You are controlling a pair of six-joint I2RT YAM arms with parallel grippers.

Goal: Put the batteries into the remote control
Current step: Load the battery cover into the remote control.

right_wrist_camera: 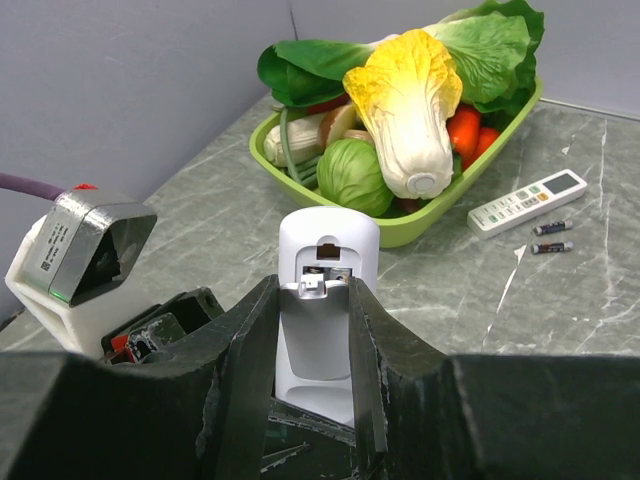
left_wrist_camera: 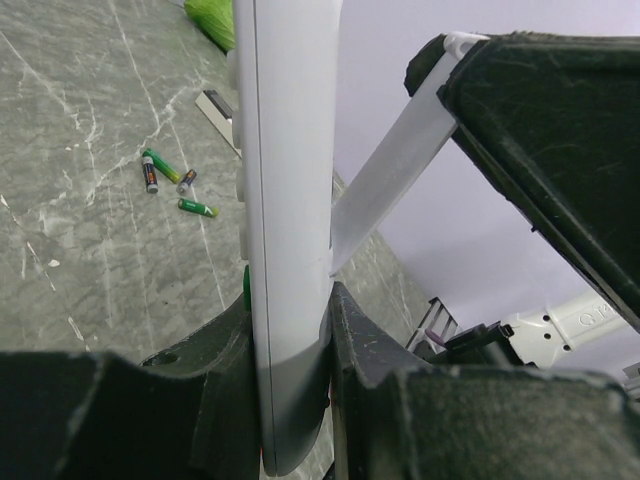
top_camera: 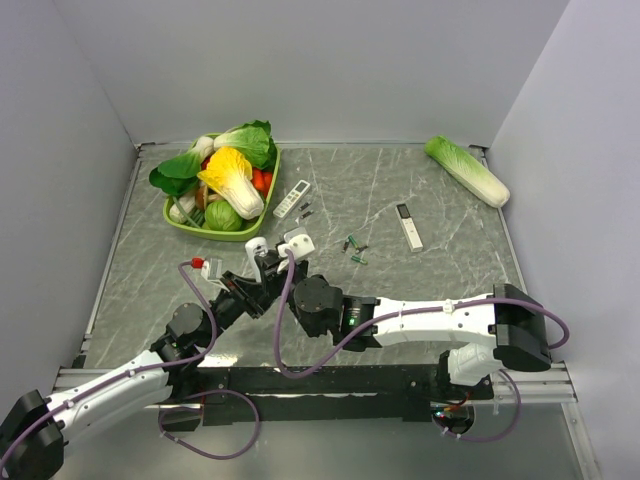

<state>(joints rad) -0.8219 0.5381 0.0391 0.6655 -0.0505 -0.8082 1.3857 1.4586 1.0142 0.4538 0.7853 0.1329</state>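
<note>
The white remote control (right_wrist_camera: 328,232) stands upright above the table, back side facing the right wrist camera. My left gripper (left_wrist_camera: 290,320) is shut on its lower edge (left_wrist_camera: 290,150). My right gripper (right_wrist_camera: 315,300) is shut on the remote's white battery cover (right_wrist_camera: 318,330), which is tilted away from the body (left_wrist_camera: 390,170); the top of the battery bay shows. Two green and two dark batteries (left_wrist_camera: 165,165) lie on the table behind, seen from above (top_camera: 353,250). Two dark batteries (right_wrist_camera: 552,237) lie by another remote. In the top view both grippers meet at the remote (top_camera: 258,246).
A green tray (top_camera: 190,225) of vegetables stands at the back left, with a white remote with grey buttons (top_camera: 292,198) beside it. A slim white remote (top_camera: 409,226) lies right of the batteries. A cabbage (top_camera: 467,170) lies at the back right corner.
</note>
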